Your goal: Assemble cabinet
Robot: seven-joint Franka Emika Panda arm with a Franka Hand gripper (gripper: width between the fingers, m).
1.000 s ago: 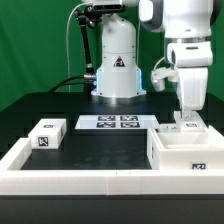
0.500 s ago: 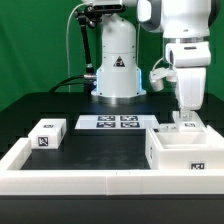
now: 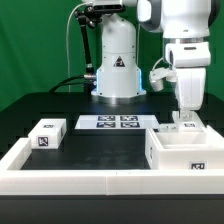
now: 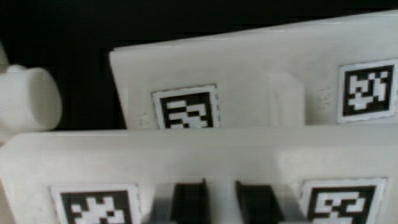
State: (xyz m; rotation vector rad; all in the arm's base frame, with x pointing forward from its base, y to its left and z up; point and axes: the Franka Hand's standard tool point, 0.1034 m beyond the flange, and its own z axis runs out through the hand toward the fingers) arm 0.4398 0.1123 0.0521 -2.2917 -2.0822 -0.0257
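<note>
The cabinet's large hollow white box [image 3: 185, 152] stands at the exterior view's right. My gripper [image 3: 185, 118] is lowered just behind it onto a small white tagged block [image 3: 187, 126]. In the wrist view my gripper [image 4: 224, 205] has its dark fingers [image 4: 191, 203] close together, with a narrow strip of that white block [image 4: 107, 165] between them and a tag on each side. Another white tagged part [image 4: 249, 75] lies just beyond it. A second small white block [image 3: 47, 133] sits at the exterior view's left.
The marker board [image 3: 115, 123] lies in the middle, in front of the robot base [image 3: 117, 65]. A long low white border frame [image 3: 70, 180] runs along the front and left. A rounded white knob [image 4: 22, 95] shows at the wrist view's edge.
</note>
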